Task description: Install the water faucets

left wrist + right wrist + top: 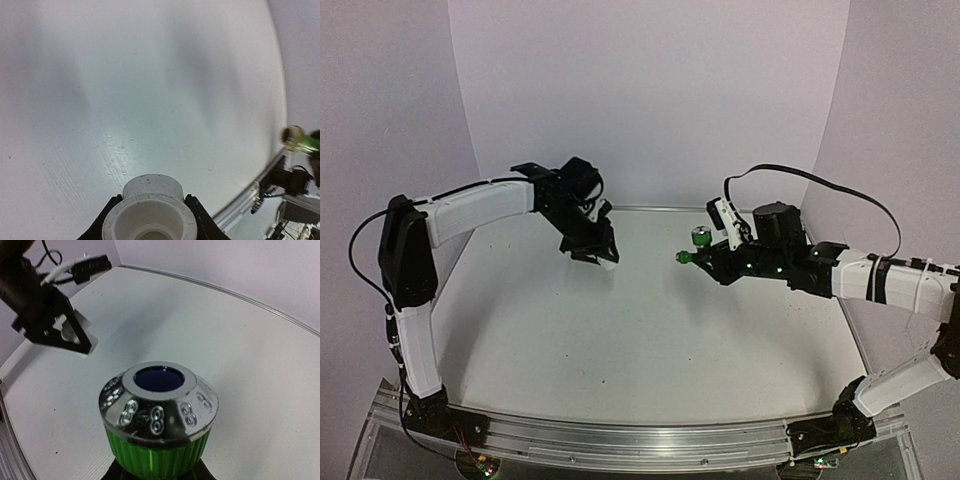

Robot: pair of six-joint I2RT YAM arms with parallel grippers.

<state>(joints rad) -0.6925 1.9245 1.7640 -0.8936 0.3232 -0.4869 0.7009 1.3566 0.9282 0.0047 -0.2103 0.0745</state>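
Showing green tap [155, 456]: ribbed sides, chrome top, blue centre.

L gripper [598, 256] hangs over far-left part of desk [650, 350], pipe fitting [149, 212] btwn its fingers, open end toward wrist cam. R gripper [705, 258] is off to its right, well apart, also above desk, w/ tap [157, 422] btwn its fingers, knob toward wrist cam. Grippers face each other across the gap.
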